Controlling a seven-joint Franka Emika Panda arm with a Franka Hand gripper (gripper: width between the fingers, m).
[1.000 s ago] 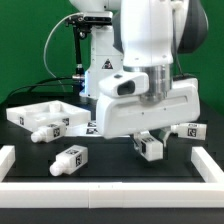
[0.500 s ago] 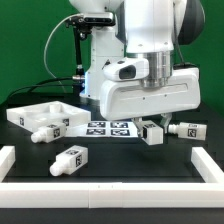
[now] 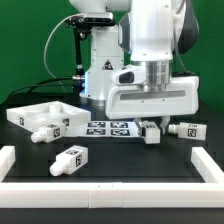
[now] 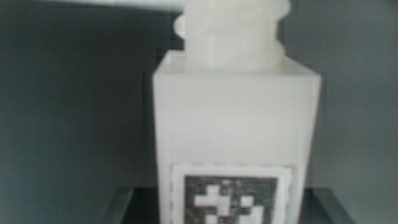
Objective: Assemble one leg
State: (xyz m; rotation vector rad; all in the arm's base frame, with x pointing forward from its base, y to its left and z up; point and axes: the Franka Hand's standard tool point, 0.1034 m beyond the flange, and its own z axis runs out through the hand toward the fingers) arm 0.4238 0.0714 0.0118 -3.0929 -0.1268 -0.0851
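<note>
Contact between the hand [image 3: 150,126] and the leg [image 3: 151,135] is only partly shown. In the exterior view the hand's dark fingers come down on either side of the leg and appear to be clamped on it, but the bulky white wrist block hides most of the grip.

From that view the leg lies close to level. Its long axis runs roughly toward the camera, and a tagged face is turned upward. It sits just off the edge of the marker board [image 3: 110,127], toward the exterior view's right. Whether it touches the black counter [image 3: 120,170] cannot be told.

The wrist view fills in the leg's shape. The leg [image 4: 222,120] is a square white block with a ribbed stud [image 4: 231,35] at one end and the black-and-white tag [image 4: 228,195] near the other. Its long axis lies across the camera's line of sight. Both fingers appear at the bottom of that picture.

Only the exterior view shows the surroundings:
- A second leg [image 3: 186,129] lies near the held one, on the exterior view's right.
- A third leg [image 3: 50,129] and a fourth leg [image 3: 68,158] lie well apart from it, on the left.
- The third leg lies beside the flat white panel [image 3: 38,112].

The arm [image 3: 155,40] stands upright over the scene with the hand pointing straight down.
</note>
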